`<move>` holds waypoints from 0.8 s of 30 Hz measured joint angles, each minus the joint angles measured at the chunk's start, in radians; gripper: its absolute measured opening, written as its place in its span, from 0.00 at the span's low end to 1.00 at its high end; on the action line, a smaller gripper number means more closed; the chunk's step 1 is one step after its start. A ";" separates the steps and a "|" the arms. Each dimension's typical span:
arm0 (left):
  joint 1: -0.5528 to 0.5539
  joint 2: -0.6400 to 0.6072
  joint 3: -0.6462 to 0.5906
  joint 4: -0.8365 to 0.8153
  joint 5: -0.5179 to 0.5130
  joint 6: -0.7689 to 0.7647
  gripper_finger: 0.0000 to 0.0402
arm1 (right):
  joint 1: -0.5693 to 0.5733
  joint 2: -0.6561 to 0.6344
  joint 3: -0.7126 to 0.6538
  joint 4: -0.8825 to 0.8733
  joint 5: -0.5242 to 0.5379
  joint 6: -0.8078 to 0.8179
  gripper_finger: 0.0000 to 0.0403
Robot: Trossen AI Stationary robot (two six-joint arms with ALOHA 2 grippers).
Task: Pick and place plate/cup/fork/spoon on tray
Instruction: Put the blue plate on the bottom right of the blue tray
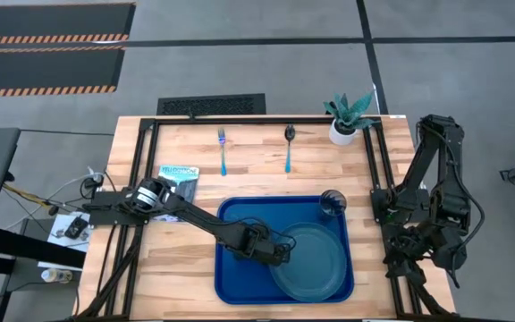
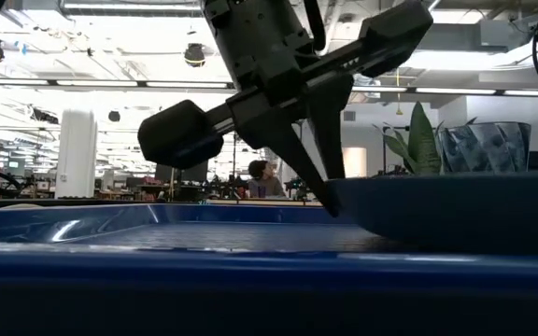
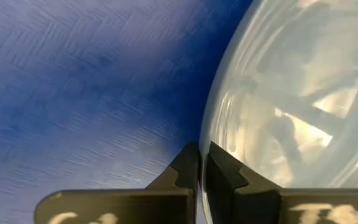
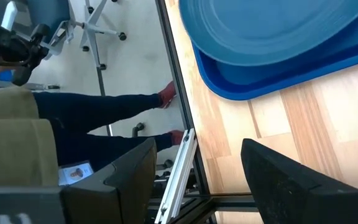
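Note:
The blue tray point(image 1: 240, 268) lies at the table's near middle. The teal plate point(image 1: 316, 264) lies in its right half and also shows in the low view point(image 2: 456, 219). The dark cup point(image 1: 333, 204) stands at the tray's far right corner. The fork point(image 1: 223, 150) and the spoon point(image 1: 288, 148) lie flat on the wood beyond the tray. My left gripper point(image 1: 284, 253) reaches over the tray from the left and is shut on the plate's left rim. My right gripper point(image 4: 197, 171) is open and empty, folded back at the table's right edge. My left gripper pinches the plate's left rim point(image 3: 207, 124) between its two fingers point(image 3: 185, 165), one on the outer side and one on the inner side. The fingers slant down from above and from the table's left point(image 2: 330, 207). Whether the plate is off the tray floor, I cannot tell.
A white pot with a green plant point(image 1: 342, 130) stands at the far right corner. A teal printed card point(image 1: 179, 174) lies left of the tray. Black frame rails point(image 1: 375, 170) run along the table's sides. A person's legs point(image 4: 104, 106) show beyond the table.

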 joint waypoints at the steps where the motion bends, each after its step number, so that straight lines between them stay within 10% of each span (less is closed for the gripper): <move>1: 0.000 0.000 0.000 -0.007 -0.011 -0.001 0.00 | 0.000 0.000 0.000 0.000 0.000 0.000 0.65; 24: -0.001 0.000 0.000 0.027 -0.045 -0.032 0.00 | 0.000 0.000 0.000 -0.001 0.000 -0.009 0.65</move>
